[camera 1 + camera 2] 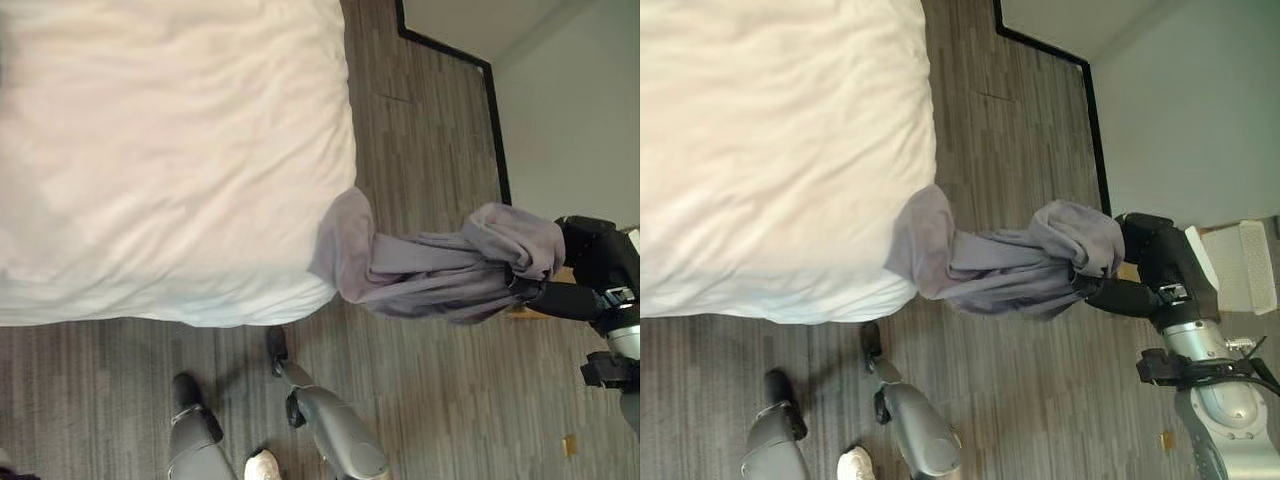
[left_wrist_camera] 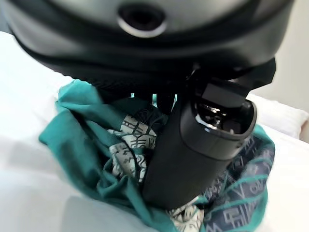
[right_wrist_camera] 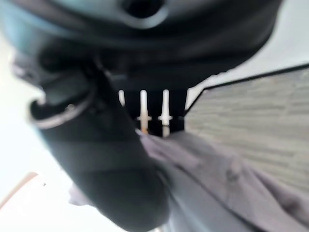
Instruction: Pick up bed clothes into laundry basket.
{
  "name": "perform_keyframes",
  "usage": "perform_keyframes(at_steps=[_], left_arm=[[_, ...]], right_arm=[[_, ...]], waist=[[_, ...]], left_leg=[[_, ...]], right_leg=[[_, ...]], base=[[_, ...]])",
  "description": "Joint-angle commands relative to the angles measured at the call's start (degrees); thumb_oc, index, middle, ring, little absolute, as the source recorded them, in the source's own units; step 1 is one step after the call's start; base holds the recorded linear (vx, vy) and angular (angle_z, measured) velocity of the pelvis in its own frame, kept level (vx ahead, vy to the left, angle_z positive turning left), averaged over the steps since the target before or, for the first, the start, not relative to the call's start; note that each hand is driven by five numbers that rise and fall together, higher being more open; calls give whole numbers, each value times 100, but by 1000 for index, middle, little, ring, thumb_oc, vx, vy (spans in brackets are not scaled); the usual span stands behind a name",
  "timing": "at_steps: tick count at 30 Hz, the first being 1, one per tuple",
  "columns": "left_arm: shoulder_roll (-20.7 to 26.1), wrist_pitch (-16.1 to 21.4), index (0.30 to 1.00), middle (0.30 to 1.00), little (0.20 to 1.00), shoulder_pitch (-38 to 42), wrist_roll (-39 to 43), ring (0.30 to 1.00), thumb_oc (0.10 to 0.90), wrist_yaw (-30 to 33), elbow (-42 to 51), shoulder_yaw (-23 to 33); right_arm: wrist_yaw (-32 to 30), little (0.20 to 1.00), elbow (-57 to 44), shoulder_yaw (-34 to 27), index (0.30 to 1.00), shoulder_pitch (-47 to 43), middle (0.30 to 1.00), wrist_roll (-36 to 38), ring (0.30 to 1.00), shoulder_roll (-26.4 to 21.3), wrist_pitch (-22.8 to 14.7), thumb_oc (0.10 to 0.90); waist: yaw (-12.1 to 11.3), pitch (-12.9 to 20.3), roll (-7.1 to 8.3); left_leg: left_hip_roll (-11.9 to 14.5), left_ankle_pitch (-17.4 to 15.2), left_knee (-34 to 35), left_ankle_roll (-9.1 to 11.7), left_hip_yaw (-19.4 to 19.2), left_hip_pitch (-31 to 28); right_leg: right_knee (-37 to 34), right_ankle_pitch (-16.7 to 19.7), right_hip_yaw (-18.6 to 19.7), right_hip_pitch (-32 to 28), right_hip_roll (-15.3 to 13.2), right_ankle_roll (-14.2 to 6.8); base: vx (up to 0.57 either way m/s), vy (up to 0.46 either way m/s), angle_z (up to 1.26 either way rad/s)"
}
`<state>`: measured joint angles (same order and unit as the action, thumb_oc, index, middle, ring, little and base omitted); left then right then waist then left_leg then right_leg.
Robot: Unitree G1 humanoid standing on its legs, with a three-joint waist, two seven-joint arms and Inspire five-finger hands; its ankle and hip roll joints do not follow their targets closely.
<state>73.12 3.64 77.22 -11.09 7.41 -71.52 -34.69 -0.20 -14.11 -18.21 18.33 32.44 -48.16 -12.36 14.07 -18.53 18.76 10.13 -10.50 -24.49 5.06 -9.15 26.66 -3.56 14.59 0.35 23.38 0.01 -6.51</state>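
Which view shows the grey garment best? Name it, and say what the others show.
The right eye view: the grey garment spans from the bed corner to the right hand, which grips its bunched end. The left eye view shows the same. The right wrist view shows close-up folds only.

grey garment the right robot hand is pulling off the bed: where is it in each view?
Left eye: grey garment stretched from the bed corner to the right robot hand.
Right eye: centre.
Right wrist: under the hand.
Left wrist: not there.
Shared landmark: bed corner.
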Motion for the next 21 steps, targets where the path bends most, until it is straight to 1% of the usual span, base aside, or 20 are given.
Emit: perform_keyframes(at_steps=[1,2,3,4,5,6,7,8,10,11,12,15,16,17,18,19,20,21], left_arm=[[-90,-117,300,300,300,-337,1009,300,400,-369,-309,96],[-86,-120,300,300,300,-354,1018,300,400,-365,-300,111],[-80,-86,300,300,300,-313,1276,300,400,-343,-239,189],[-72,17,300,300,300,-215,1949,300,400,-193,-6,451],[-72,87,300,300,300,-311,2602,300,400,-191,205,758],[-70,86,300,300,300,-348,2599,300,400,-189,216,793],[81,391,300,300,300,-343,3363,300,400,53,1017,1018],[85,387,300,300,300,-388,3365,300,400,59,1036,1058],[54,736,300,300,300,-771,4448,300,400,293,2040,1614],[35,769,300,300,300,-951,4600,300,400,313,2236,1756],[-1,978,300,300,300,-1184,4945,300,400,435,2880,1930],[-116,1223,300,300,300,-1680,5310,300,400,531,3712,2270],[-156,1304,300,300,300,-1787,5336,300,400,563,3953,2317],[-203,1380,300,300,300,-2038,5342,300,400,569,4236,2466],[-272,1479,300,300,300,-2272,5431,300,400,553,4558,2618],[-283,1476,300,300,300,-2385,5425,300,400,562,4610,2711],[-310,1530,300,300,300,-2713,5406,300,400,559,4853,2929],[-391,1596,300,300,300,-2978,5368,300,400,548,5170,3052]], right_arm=[[-253,300,-148,-1242,300,-672,300,7,300,328,-538,400],[-253,300,-148,-1240,300,-676,300,5,300,323,-537,400],[-281,300,-113,-1196,300,-704,300,-6,300,328,-533,400],[-289,300,-88,-1168,300,-723,300,8,300,361,-529,400],[-336,300,-17,-1117,300,-774,300,32,300,334,-514,400],[-336,300,-15,-1113,300,-776,300,32,300,322,-514,400],[-448,300,180,-1145,300,-817,300,31,300,217,-480,400],[-448,300,185,-1141,300,-821,300,32,300,203,-482,400],[-554,300,358,-1157,300,-868,300,24,300,177,-453,400],[-608,300,448,-1159,300,-925,300,-18,300,96,-422,400],[-701,300,602,-1167,300,-1010,300,-53,300,20,-363,400],[-773,300,778,-1214,300,-1151,300,-81,300,-126,-291,400],[-790,300,837,-1229,300,-1184,300,-83,300,-128,-281,400],[-784,300,874,-1225,300,-1232,300,-91,300,-125,-273,400],[-779,300,912,-1217,300,-1281,300,-89,300,-124,-261,400],[-779,300,908,-1210,300,-1275,300,-90,300,-144,-258,400],[-760,300,956,-1181,300,-1342,300,-71,300,-190,-244,400],[-747,300,998,-1170,300,-1409,300,-85,300,-183,-212,400]], waist=[[-151,-242,-1],[-152,-249,-2],[-160,-235,-15],[-191,-229,-13],[-229,-223,-47],[-223,-221,-54],[-349,-165,-215],[-345,-172,-220],[-518,-159,-395],[-548,-138,-488],[-658,-72,-675],[-758,38,-1018],[-795,89,-1113],[-830,157,-1196],[-877,239,-1259],[-862,240,-1271],[-902,331,-1344],[-972,419,-1377]], left_leg=[[-5,1174,2136,-141,-79,-843],[-4,1173,2137,-141,-82,-852],[-3,1169,2155,-140,-86,-878],[-4,1168,2177,-135,-99,-901],[-3,1169,2200,-132,-120,-946],[-3,1170,2202,-131,-122,-951],[-33,1183,2265,-121,-131,-1076],[-34,1186,2273,-121,-133,-1092],[-118,1214,2404,-121,-70,-1245],[-152,1233,2469,-122,-42,-1313],[-246,1274,2612,-129,9,-1423],[-449,1420,2868,-143,123,-1581],[-510,1382,2871,-145,154,-1644],[-559,1412,2898,-157,189,-1683],[-607,1396,2903,-166,214,-1741],[-614,1390,2903,-168,216,-1757],[-663,1363,2900,-178,222,-1858],[-681,1347,2894,-182,241,-1926]], right_leg=[[256,-737,170,-1072,-652,-695],[257,-738,172,-1078,-651,-695],[252,-762,173,-1087,-646,-698],[254,-745,165,-1084,-644,-704],[257,-764,161,-1096,-635,-705],[257,-764,162,-1099,-635,-705],[300,-865,96,-1157,-660,-691],[303,-869,98,-1167,-660,-691],[351,-986,-9,-1292,-730,-688],[364,-1024,-74,-1350,-766,-679],[373,-1121,-175,-1436,-833,-658],[439,-1219,-342,-1593,-956,-641],[515,-1304,-395,-1660,-1000,-642],[567,-1336,-424,-1691,-1021,-636],[601,-1381,-440,-1746,-1046,-631],[608,-1394,-443,-1760,-1053,-633],[634,-1443,-457,-1852,-1091,-626],[647,-1486,-473,-1928,-1118,-613]], base=[[-23,17,-42],[-18,18,-28],[-20,12,-17],[-32,19,-7],[-24,7,-4],[-13,42,-2],[-1,35,-4],[10,41,11],[32,24,17],[38,62,6],[19,69,9],[4,51,37],[11,44,53],[44,32,39],[23,9,32],[51,12,15],[53,0,15],[97,-15,13]])
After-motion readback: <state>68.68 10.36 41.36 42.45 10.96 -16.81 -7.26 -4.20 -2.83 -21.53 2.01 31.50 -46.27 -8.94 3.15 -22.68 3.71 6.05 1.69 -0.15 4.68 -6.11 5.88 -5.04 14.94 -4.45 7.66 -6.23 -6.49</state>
